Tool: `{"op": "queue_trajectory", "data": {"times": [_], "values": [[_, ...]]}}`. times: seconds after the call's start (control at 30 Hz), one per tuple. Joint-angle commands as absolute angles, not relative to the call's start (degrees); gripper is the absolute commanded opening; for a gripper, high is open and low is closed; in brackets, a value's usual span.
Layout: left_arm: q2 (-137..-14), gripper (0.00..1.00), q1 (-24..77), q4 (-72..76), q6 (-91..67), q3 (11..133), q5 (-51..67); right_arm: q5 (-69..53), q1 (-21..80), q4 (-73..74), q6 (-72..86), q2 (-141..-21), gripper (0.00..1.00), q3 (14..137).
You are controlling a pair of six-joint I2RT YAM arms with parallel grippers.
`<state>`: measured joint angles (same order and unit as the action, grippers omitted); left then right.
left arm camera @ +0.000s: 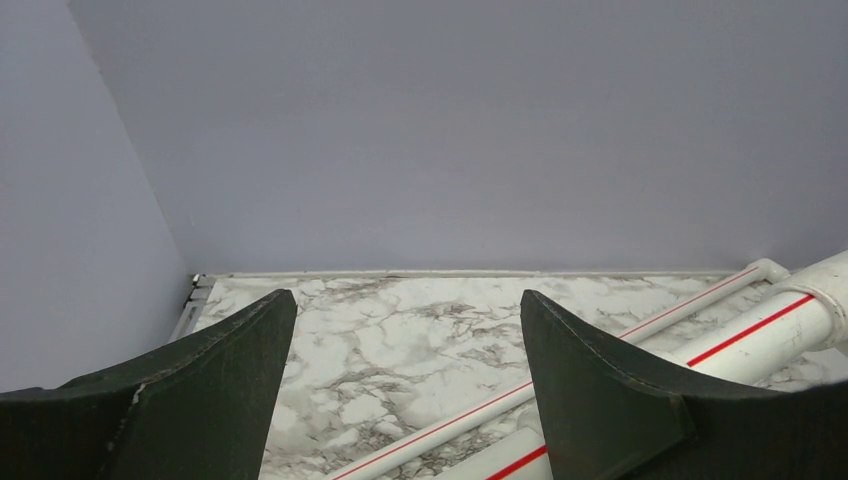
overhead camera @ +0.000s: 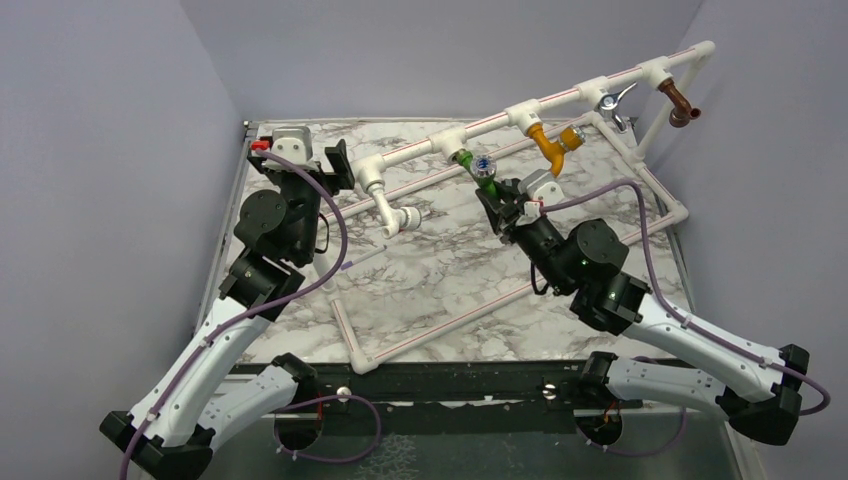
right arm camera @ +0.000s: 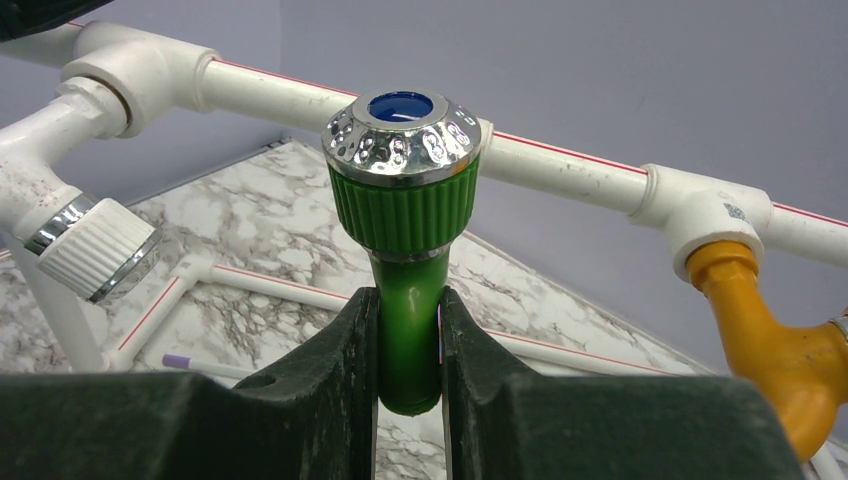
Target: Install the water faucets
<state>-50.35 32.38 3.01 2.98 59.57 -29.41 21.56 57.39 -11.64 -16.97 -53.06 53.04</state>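
1. top view: the green faucet (overhead camera: pixel 466 158) hangs from the white pipe frame (overhead camera: pixel 560 100), right gripper (overhead camera: pixel 492 196) at it, left gripper (overhead camera: pixel 342 165) near the frame's elbow.
2. left wrist: jaws apart, empty.
3. right wrist: jaws clamped on the faucet's green stem.

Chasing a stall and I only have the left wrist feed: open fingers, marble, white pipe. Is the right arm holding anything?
Observer: Yes. The right gripper is shut on the green faucet, clamping its body just below the silver knob.
Operator: Where is that on the frame?
Observer: In the top view the faucet's far end meets a tee on the white pipe frame. I can't tell whether it is threaded in.
Operator: Any other faucets up there?
Observer: A yellow faucet hangs from the next tee along, on the right arm's side.
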Motion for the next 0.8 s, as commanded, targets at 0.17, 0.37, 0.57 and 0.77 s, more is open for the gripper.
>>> {"op": "queue_trajectory", "data": {"times": [0.17,0.37,0.57,0.77], "values": [[-50.71,0.83,32.51,-3.1,1.93,56.52,-32.32,22.41,57.66,-14.25,-14.4,-52.83,0.01,49.26],[-50.76,0.83,32.52,-3.04,1.93,56.38,-32.14,22.9,57.66,-16.12,-14.39,-52.43,0.0,48.52],[-50.89,0.83,32.5,-2.9,2.18,56.23,-32.3,23.29,57.68,-16.83,-15.34,-51.88,0.01,49.35],[-50.82,0.83,32.52,-2.81,2.2,56.06,-32.28,23.32,57.66,-16.76,-14.96,-51.06,0.0,49.44]]}}
